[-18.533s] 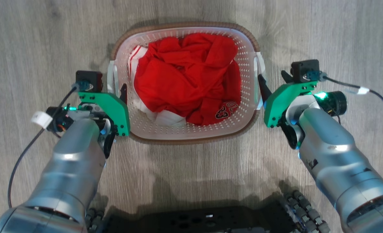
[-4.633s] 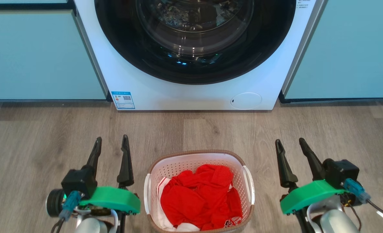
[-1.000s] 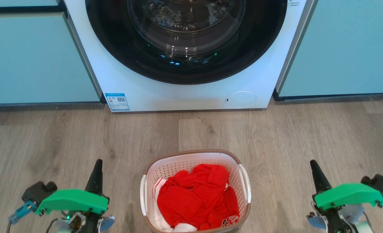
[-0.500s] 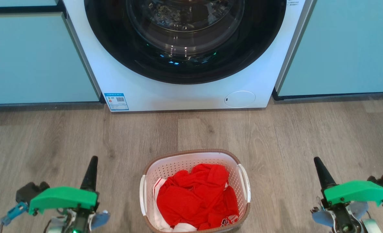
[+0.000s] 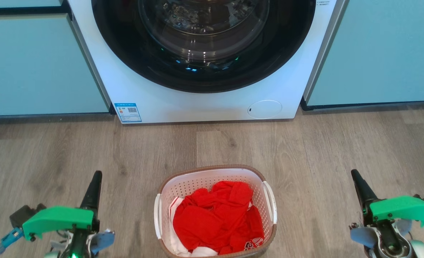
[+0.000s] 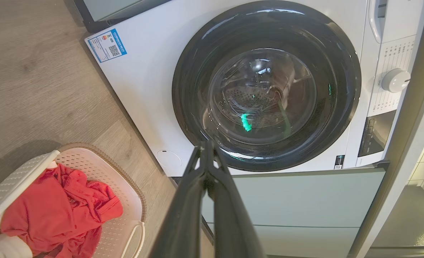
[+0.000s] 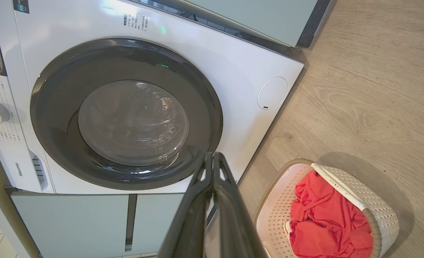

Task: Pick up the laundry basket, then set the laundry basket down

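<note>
The laundry basket (image 5: 197,183) stands on the wooden floor (image 5: 305,150), set back from the floor's far edge, where the washer (image 5: 205,104) and the pale green cabinets (image 5: 36,64) meet it. The basket sits squarely in front of the washer's round dark door (image 5: 205,43), with a strip of bare boards between the two. It is upright, its brown woven-look rim (image 5: 212,167) level, and a heap of red clothing (image 5: 215,218) with some white cloth beneath fills most of it. Its two white side handles (image 5: 271,204) are free, with nothing touching them. The left gripper (image 5: 96,176) hangs over the floor well to the basket's left, fingers pressed together into one dark point aimed toward the washer, and it holds nothing. In the left wrist view the two fingers meet at the tips (image 6: 206,145) against the washer door, and the basket (image 6: 126,200) lies low at that view's left. The right gripper (image 5: 355,175) is likewise closed and empty, well apart from the basket on its right side. In the right wrist view its joined tips (image 7: 213,156) point at the washer, and the basket (image 7: 377,208) sits at the lower right on the boards. A blue label (image 5: 127,111) and a round cap (image 5: 264,109) mark the washer's lower front panel.
</note>
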